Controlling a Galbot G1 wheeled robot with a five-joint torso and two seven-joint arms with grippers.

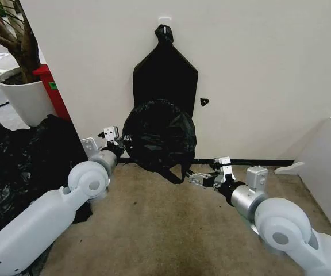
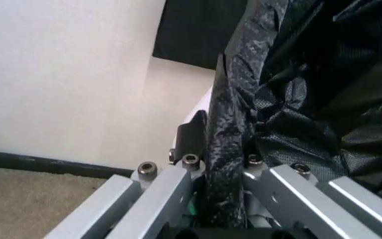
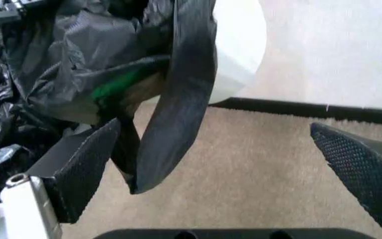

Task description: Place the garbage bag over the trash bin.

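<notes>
- The bag (image 1: 160, 135) covers the bin (image 3: 240, 47), which is held tilted above the carpet (image 1: 171, 230) in front of the wall (image 1: 257, 69).
- The left gripper (image 1: 119, 140) is at the bag's left edge; its jaws are closed on a fold of the bag, which runs between them.
- The right gripper (image 1: 195, 176) is low at the right, jaws wide; a loose strip of bag hangs just beside one pad (image 3: 85, 167), perhaps touching it.

Garbage bag (image 1: 160, 135): thin black plastic film, glossy, wrinkled, finely pebbled up close; trash bin (image 3: 238, 50): smooth white plastic, matt. Left gripper (image 2: 221, 199): brushed bare-metal bars with steel screw heads; right gripper (image 3: 228, 164): black finger pads (image 3: 85, 164), matt, knurled texture. Floor (image 1: 171, 230): short-pile beige carpet, rough.
</notes>
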